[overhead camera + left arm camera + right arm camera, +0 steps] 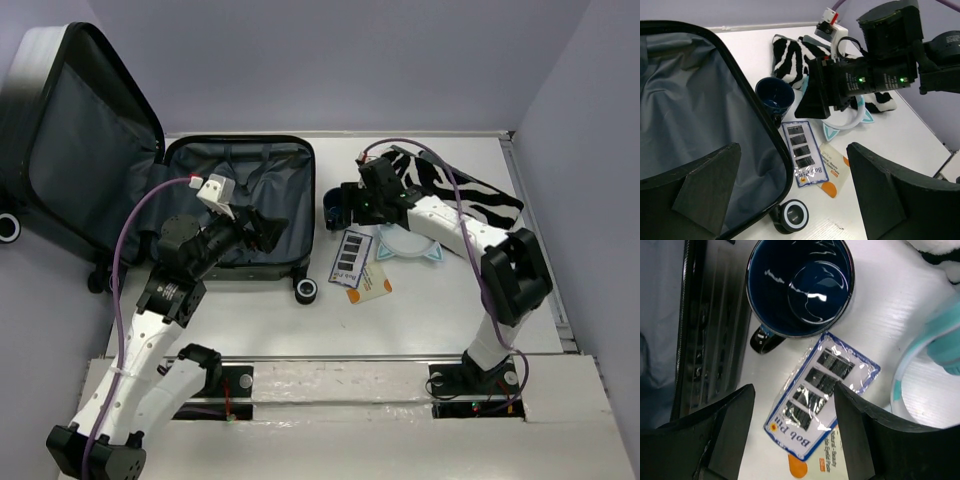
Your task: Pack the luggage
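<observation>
— The luggage (250, 168)?
— Lying open, centre-left. The left gripper (268, 228) hangs over it, spread wide, empty.
— And the right gripper (790, 432)?
— Partly open above the bobby-pin card (820, 390), near the blue mug (800, 285), holding nothing.

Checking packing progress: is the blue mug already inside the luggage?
No, the blue mug stands on the table beside the luggage.
</observation>
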Controlling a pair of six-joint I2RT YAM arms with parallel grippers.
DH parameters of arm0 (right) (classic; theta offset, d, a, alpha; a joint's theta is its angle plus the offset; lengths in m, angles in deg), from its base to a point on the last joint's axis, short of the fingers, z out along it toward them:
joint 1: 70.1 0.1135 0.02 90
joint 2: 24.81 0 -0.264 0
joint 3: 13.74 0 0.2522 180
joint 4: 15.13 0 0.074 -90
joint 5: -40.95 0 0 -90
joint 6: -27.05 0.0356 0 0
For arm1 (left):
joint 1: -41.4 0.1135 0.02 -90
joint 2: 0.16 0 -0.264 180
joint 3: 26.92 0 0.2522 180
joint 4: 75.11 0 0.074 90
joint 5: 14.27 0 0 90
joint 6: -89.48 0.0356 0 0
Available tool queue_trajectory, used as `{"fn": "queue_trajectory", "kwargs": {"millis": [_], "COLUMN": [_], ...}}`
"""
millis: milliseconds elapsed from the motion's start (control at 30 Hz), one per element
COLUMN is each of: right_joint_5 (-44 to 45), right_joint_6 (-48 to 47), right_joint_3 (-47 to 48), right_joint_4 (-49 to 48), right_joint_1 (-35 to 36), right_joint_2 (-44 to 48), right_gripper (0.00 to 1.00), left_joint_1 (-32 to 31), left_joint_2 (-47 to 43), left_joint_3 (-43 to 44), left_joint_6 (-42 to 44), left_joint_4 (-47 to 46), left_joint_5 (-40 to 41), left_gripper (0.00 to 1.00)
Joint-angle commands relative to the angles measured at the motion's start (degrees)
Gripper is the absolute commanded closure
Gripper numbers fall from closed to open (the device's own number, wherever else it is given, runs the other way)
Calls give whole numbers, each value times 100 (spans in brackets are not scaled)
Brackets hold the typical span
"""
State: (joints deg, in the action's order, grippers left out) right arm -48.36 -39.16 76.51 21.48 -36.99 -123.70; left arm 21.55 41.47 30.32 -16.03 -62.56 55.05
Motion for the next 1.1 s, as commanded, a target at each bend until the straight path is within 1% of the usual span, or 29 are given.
{"fn": "queue_trajectory", "kwargs": {"millis": [0,33,167,267,300,367,433,467,567,600,667,733,767,833,900,933,967,1033,1067], "right_joint_5": [510,572,792,1064,1100,1074,1083,1083,1188,1292,1441,1661,1732,1961,2040,2032,2032,1805,1681], "right_joint_6": [-85,-103,-121,-50,20,55,55,64,99,82,73,-23,-67,-313,-515,-759,-892,-1086,-1105], "right_joint_3": [717,945,1367,1439,1439,1448,1509,1527,1597,1615,1580,1484,1405,1299,1159,1149,1166,1446,1561], "right_joint_4": [-299,-299,-308,-308,-299,-308,-308,-308,-316,-308,-369,-509,-527,-694,-913,-1184,-1273,-1440,-1511], "right_joint_1": [47,47,47,-75,-76,-137,-137,-137,-137,-137,-137,-137,-137,-32,213,327,581,767,829], "right_joint_2": [-516,-621,-1105,-1264,-1351,-1466,-1624,-1659,-1695,-1669,-1381,-1072,-705,-308,244,369,440,354,257], "right_gripper": [31,31,34,37,39,40,46,50,69,84,93,93,93,93,93,93,93,93,93], "left_joint_1": [-44,-62,-141,-176,-185,-203,-212,-212,-212,-212,-212,-212,-212,-212,-220,-212,-212,-212,-159], "left_joint_2": [65,74,109,118,126,135,153,153,118,92,74,47,39,3,-40,-75,-93,-163,-190], "left_joint_3": [29,29,20,20,20,20,28,29,20,20,20,20,20,29,72,99,151,204,230], "left_joint_6": [162,171,197,224,232,224,232,241,241,241,250,241,241,241,215,189,162,110,40], "left_joint_4": [-142,-125,-107,-90,-81,-81,-81,-81,-81,-72,-63,-54,-46,7,112,113,191,419,481], "left_joint_5": [38,38,38,56,65,47,47,47,56,65,91,100,126,292,503,644,949,1398,1932], "left_gripper": [1,1,1,1,1,1,1,1,1,1,1,1,1,1,1,1,1,1,1]}}
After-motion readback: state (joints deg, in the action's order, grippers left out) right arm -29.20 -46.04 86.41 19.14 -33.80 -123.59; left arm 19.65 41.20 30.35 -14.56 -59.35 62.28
